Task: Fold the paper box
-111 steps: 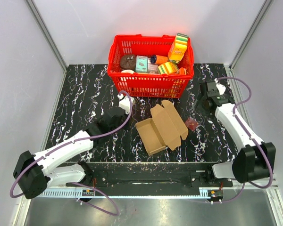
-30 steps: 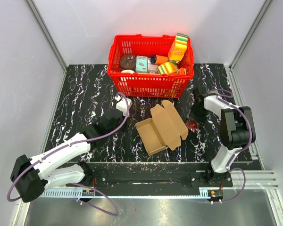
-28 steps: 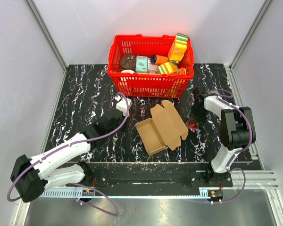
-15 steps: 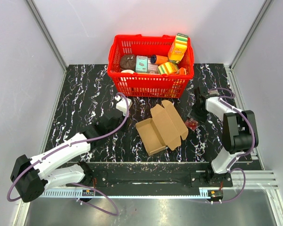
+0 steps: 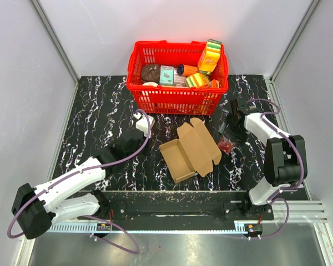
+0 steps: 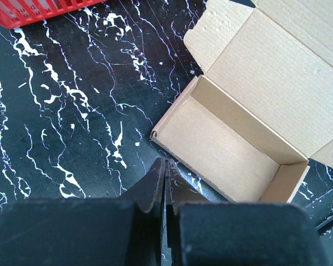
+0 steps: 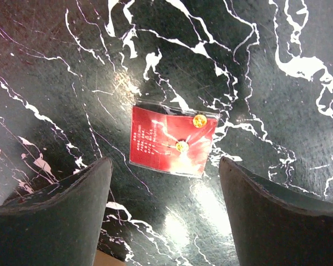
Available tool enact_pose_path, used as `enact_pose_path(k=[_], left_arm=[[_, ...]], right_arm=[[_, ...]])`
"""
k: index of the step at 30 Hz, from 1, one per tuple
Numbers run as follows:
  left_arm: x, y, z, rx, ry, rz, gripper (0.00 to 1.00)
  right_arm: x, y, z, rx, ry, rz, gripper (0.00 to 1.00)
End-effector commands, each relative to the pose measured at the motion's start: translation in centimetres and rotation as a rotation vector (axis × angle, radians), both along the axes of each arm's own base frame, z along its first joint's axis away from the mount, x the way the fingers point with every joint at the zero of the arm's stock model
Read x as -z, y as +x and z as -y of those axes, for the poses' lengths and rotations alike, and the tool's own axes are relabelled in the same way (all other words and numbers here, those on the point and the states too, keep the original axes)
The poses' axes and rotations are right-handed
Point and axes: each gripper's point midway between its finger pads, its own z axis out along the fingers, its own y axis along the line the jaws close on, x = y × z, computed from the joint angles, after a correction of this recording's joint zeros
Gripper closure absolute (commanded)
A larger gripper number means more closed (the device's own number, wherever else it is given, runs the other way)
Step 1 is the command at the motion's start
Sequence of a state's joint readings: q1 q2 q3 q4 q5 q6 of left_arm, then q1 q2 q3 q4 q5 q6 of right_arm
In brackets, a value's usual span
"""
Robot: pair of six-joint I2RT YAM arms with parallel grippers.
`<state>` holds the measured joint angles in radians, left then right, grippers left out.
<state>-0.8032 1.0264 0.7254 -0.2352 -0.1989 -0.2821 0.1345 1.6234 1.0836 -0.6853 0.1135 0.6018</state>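
The paper box [image 5: 190,152] lies open and unfolded mid-table, its shallow tray near-left and its lid flap flat to the far right. Just left of the tray's corner hangs the left gripper [image 6: 165,169], fingers pressed together. Right of the box lies a small red packet [image 7: 172,141], with the right gripper [image 7: 164,166] spread wide over it. Beyond stands a red basket [image 5: 177,100] on the black marbled table [image 5: 100,111].

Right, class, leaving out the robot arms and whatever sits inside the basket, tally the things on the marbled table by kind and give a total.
Red plastic basket: 1
Brown paper box: 1
Small red packet: 1
Total: 3
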Motion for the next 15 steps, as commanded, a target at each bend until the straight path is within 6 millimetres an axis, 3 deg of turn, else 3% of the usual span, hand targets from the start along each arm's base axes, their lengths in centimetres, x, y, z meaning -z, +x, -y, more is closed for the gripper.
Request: enact_pose_path(k=[1, 6, 15], left_arm=[[-1.4, 0.2, -0.1, -0.022, -0.055, 0.040, 1.00], [-1.1, -0.1, -0.4, -0.025, -0.065, 0.038, 1.00], [-0.7, -0.2, -0.4, -0.023, -0.066, 0.030, 1.00]], right_arm=[[-0.8, 1.9, -0.1, -0.046, 0.002, 0.029, 0.16], [0.2, 2.7, 0.2, -0.063, 0.045, -0.007, 0.15], [2.4, 2.2, 0.4, 0.029, 0.031, -0.090, 0.09]])
